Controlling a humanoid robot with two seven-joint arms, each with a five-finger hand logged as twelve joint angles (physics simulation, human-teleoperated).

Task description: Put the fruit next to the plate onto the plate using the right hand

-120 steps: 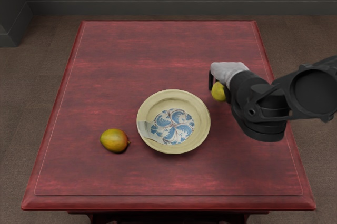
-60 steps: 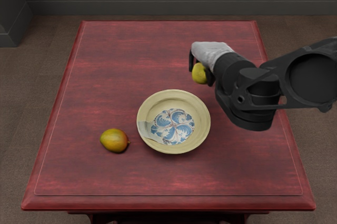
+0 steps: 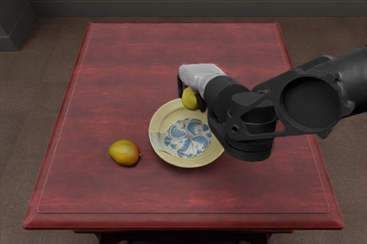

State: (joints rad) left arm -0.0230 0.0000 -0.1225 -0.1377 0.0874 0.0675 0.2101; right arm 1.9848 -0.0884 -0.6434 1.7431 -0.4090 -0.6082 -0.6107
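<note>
My right hand (image 3: pixel 190 92) comes in from the right edge and is shut on a small yellow fruit (image 3: pixel 189 99). It holds the fruit over the far rim of the cream plate (image 3: pixel 162 119) with the blue flower pattern at the table's centre. The forearm hides the plate's right side. A second fruit, a yellow-red mango (image 3: pixel 124 153), lies on the table left of the plate, apart from it. The left arm is out of view.
The red wooden table (image 3: pixel 132 61) has a raised edge all round. Bare floor surrounds it, and a dark wall runs along the back.
The right hand has carried the yellow fruit leftward from the table right of the plate, up and across, and now holds it over the plate's far rim.
</note>
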